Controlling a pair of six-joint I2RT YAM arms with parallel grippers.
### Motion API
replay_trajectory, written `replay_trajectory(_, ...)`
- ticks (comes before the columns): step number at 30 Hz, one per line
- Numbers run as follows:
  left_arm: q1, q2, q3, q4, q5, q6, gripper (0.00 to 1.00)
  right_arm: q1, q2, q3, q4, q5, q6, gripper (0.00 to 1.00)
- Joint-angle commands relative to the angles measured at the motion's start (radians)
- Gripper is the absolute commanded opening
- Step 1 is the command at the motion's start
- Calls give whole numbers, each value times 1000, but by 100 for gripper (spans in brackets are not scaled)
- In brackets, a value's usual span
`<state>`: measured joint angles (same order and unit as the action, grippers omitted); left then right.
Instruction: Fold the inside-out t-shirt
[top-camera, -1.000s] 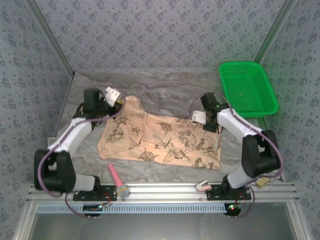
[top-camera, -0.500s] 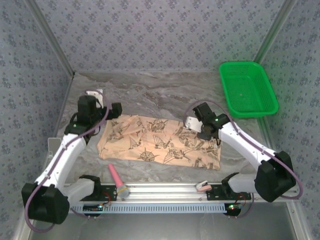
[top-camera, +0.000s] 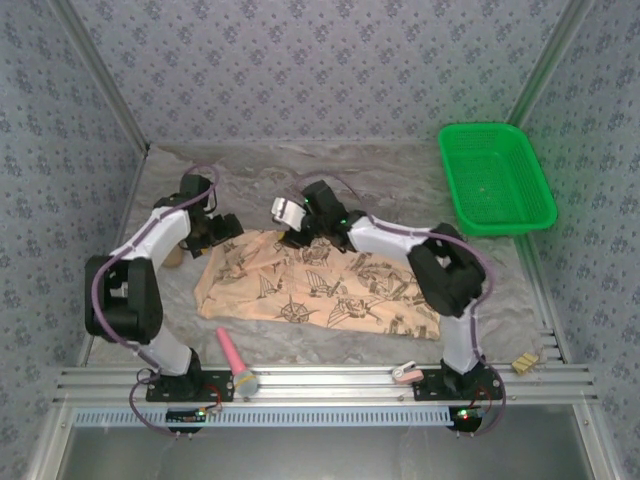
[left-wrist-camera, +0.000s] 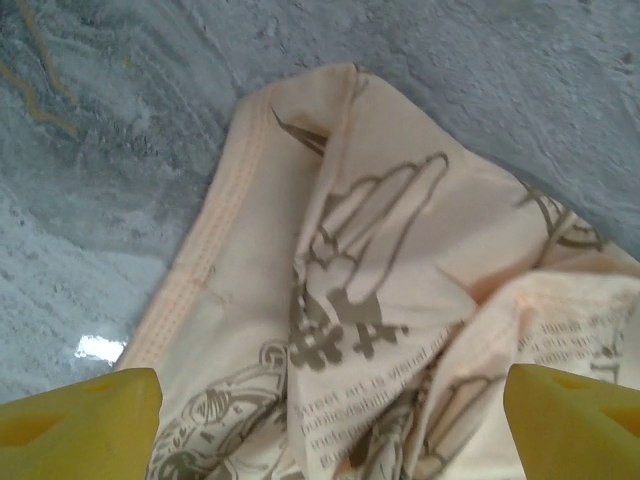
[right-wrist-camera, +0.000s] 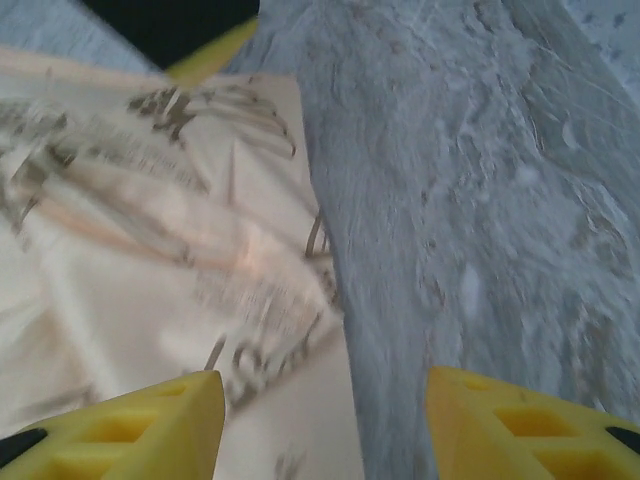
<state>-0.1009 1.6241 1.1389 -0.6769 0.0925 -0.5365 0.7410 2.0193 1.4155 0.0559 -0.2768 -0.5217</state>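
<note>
- T-shirt (top-camera: 320, 285): lies mid-frame on the tabletop (top-camera: 390, 185) as a wide band, print showing, with cloth bunched at its upper left.
- Left pincer (left-wrist-camera: 330, 372): jaws wide apart and holding nothing, poised over the hemmed corner at the shirt's upper left.
- Right pincer (right-wrist-camera: 325, 375): open and empty, straddling the shirt's upper edge, with one finger over cloth and the other over bare tabletop.
- Judgement: the step in hand appears to be taking hold along the top edge for the next fold.
- Recommended: lower both pincers together and pinch all layers at the hem. Lift level, then carry the edge straight toward the lower edge so the corners meet.
</note>
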Motion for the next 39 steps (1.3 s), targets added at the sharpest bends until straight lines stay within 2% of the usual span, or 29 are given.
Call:
replay_trajectory(1, 16, 59, 79, -72, 10, -12, 88, -9, 127, 180, -108, -88, 58, 60)
replay_trajectory(4, 25, 115, 115, -82, 10, -8, 88, -20, 241, 328, -217, -123, 124, 62)
replay_trajectory(7, 31, 175, 153, -105, 14, -14, 88, -11, 327, 505, -412, -168, 101, 62)
replay_trajectory(10, 40, 212, 162, -120, -16, -59, 88, -13, 450, 756, -718, -241, 87, 56)
replay_trajectory(12, 49, 226, 160, -103, 9, -67, 88, -15, 495, 842, -823, -249, 96, 55)
replay_trajectory(22, 56, 261, 156, -95, 15, -62, 88, -28, 547, 942, -945, -200, 192, 57)
replay_trajectory(25, 60, 263, 154, -91, 25, -59, 88, -28, 570, 1002, -977, -165, 286, 58)
replay_trajectory(28, 60, 261, 148, -87, 39, -60, 88, -37, 562, 1000, -931, -177, 429, 57)
replay_trajectory(30, 61, 258, 146, -85, 41, -60, 88, -45, 538, 942, -835, -231, 576, 56)
replay_trajectory(32, 61, 259, 145, -85, 41, -54, 88, -47, 518, 866, -737, -217, 697, 55)
replay_trajectory(35, 65, 260, 142, -85, 49, -53, 88, -42, 525, 856, -727, -165, 723, 55)
replay_trajectory(37, 66, 258, 136, -82, 49, -53, 88, -42, 534, 857, -727, -187, 722, 54)
replay_trajectory(39, 68, 259, 133, -81, 49, -51, 88, -41, 541, 865, -732, -205, 712, 47)
